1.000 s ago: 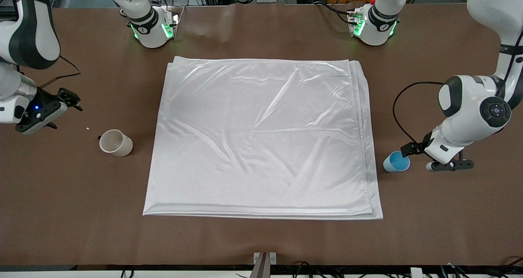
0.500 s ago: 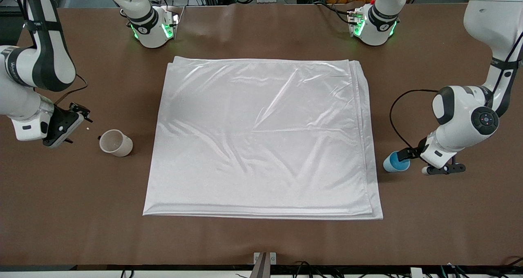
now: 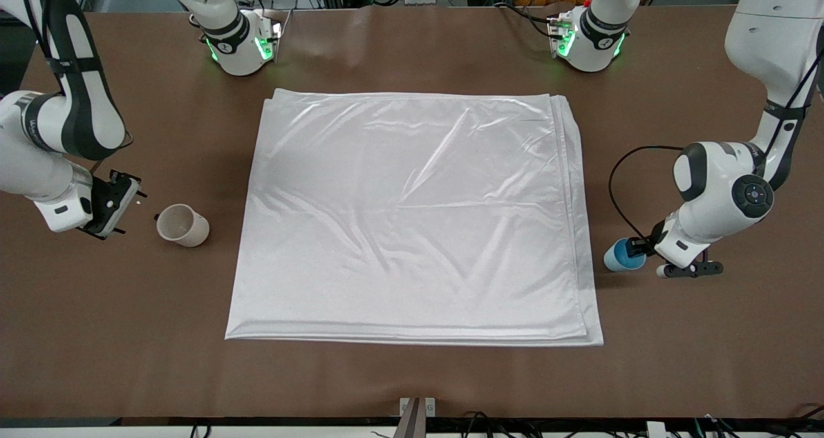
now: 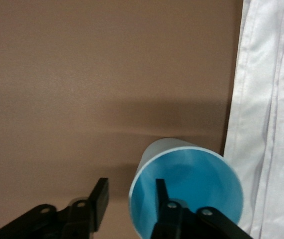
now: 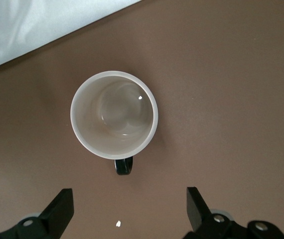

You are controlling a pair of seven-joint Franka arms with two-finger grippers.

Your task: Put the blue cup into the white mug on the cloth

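Note:
The blue cup (image 3: 622, 256) stands upright on the brown table beside the cloth's edge, at the left arm's end. My left gripper (image 3: 638, 252) is low at the cup, half open and closing. In the left wrist view one finger (image 4: 162, 196) is inside the cup (image 4: 197, 174) and the other finger (image 4: 99, 199) is outside, with the wall between them untouched. The white mug (image 3: 183, 225) stands upright at the right arm's end, off the cloth (image 3: 412, 219). My right gripper (image 3: 123, 203) is open beside the mug. In the right wrist view the mug (image 5: 114, 115) turns its dark handle (image 5: 123, 166) toward that gripper (image 5: 129, 209).
The cloth lies flat across the table's middle and also shows in the left wrist view (image 4: 271, 124) and the right wrist view (image 5: 27, 25). A small white speck (image 5: 118, 224) lies on the table between the right fingers. Both arm bases (image 3: 241, 45) stand along the table's edge farthest from the camera.
My right gripper has swung in and down toward the mug. My left gripper has shifted closer to the blue cup, with one finger now at its rim. Cup and mug have not moved.

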